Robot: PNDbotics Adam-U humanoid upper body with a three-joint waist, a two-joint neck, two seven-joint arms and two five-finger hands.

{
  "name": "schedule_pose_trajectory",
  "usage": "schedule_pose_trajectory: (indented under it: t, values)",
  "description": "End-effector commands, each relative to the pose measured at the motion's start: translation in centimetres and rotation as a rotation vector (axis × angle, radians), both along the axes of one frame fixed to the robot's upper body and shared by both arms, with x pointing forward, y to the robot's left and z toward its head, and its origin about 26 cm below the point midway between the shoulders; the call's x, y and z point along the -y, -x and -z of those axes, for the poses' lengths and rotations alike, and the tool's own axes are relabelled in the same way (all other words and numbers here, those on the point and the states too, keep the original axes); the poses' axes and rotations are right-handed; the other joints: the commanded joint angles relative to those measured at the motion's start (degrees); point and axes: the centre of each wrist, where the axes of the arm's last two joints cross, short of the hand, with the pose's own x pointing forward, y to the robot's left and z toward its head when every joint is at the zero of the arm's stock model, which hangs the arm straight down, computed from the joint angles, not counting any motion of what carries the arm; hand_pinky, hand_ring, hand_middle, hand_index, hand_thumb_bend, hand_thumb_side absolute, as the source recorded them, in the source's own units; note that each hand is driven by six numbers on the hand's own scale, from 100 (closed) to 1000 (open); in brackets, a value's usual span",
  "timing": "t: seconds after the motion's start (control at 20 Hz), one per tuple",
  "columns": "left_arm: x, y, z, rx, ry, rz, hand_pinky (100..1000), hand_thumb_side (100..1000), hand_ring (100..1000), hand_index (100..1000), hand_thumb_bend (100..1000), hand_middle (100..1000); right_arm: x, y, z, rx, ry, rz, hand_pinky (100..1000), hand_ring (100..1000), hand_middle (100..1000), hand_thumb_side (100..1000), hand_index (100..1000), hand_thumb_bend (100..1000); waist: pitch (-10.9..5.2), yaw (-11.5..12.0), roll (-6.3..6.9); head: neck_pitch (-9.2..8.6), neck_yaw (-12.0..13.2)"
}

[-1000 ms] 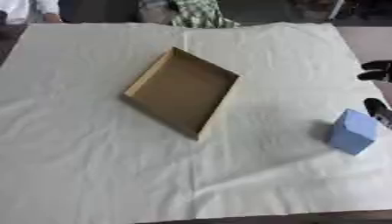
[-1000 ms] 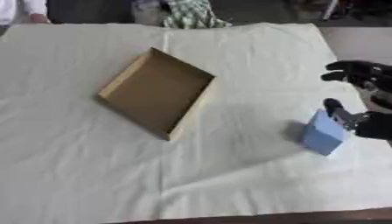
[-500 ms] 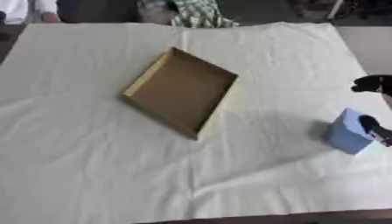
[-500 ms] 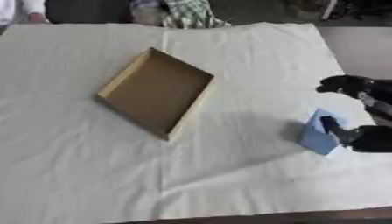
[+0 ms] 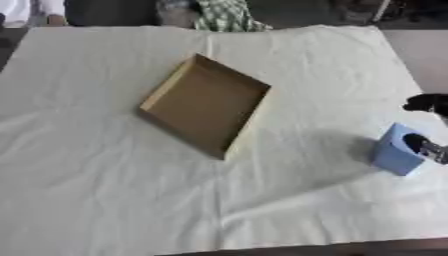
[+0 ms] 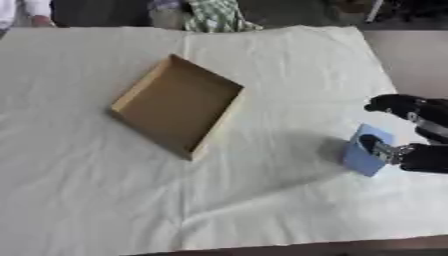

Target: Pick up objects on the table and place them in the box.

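Right hand (image 6: 418,148) reaches for blue block (image 6: 362,154) at right near counter (image 6: 262,200); cardboard box (image 6: 178,104) lies left and farther.

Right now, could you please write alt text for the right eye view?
The robot's right hand reaches for a blue block at the right edge of a white cloth. An empty cardboard box lies left of it, mid-cloth.

A table (image 5: 411,55) under a cream cloth (image 5: 105,175) — bearing a cardboard box (image 5: 206,104) and blue block (image 6: 360,155).
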Motion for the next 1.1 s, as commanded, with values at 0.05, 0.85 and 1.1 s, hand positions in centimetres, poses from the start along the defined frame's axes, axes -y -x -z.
schedule_pose_trajectory:
  t: [0.05,0.85,1.1]
  values:
    - [-0.1,0.2,-0.8,0.023,-0.02,0.006,618,673,733,669,330,550,-0.1,0.1,-0.8,0.008,0.045,0.011,944,997,982,1000,1000,196,-0.66,0.03,0.04,-0.09,-0.14]
    - [0.1,0.1,-0.8,0.015,-0.028,0.02,617,660,736,668,314,550,-0.3,-0.1,-0.6,-0.096,-0.051,0.028,941,971,976,991,1000,117,-0.33,0.47,0.14,-0.21,-0.4]
    - [0.1,0.1,-0.8,0.012,-0.032,0.022,617,661,738,667,316,551,0.7,-0.4,-0.3,-0.054,0.022,0.095,955,991,983,1000,1000,227,-0.25,0.49,0.2,-0.4,-0.6]
